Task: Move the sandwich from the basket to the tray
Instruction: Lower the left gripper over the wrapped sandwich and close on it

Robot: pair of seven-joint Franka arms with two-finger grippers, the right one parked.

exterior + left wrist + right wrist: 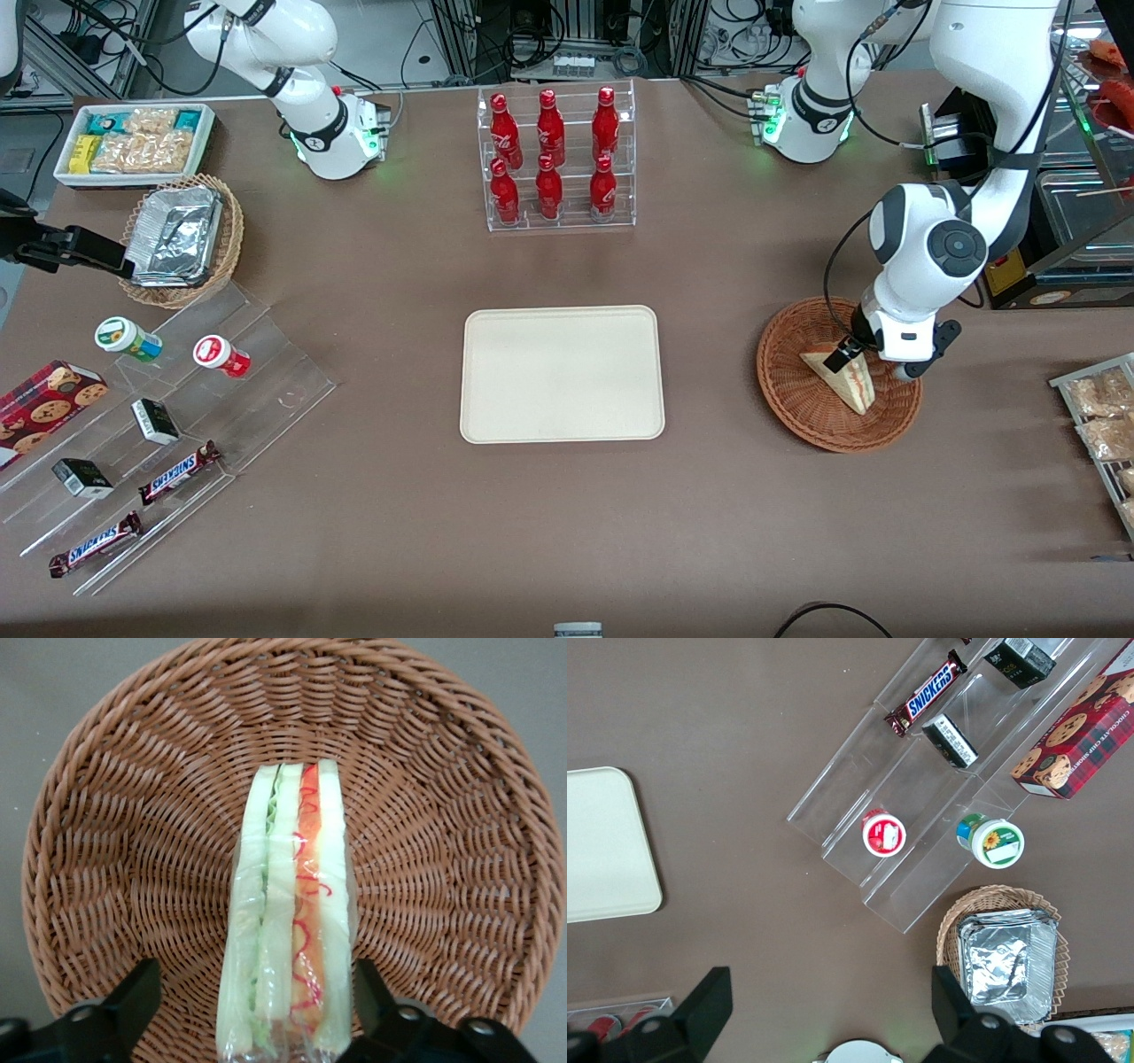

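Wicker first: the reddish-brown basket sits on the brown bench toward the working arm's end, and the sandwich lies inside it, a pale wedge wrapped in clear film with its red and green filling showing along the cut edge. Standing here I see the left arm bent down over the basket, its gripper hovering open above the sandwich. From the wrist camera the sandwich runs up the middle of the woven bowl, and the two dark fingers stand spread, one on each side of the wedge with a strip of wicker showing between at least one of them and the bread (so nothing is clamped). The cream-white tray lies flat near the middle of the bench, well apart from the basket. A clear rack of red bottles stands farther from the front camera than the tray.
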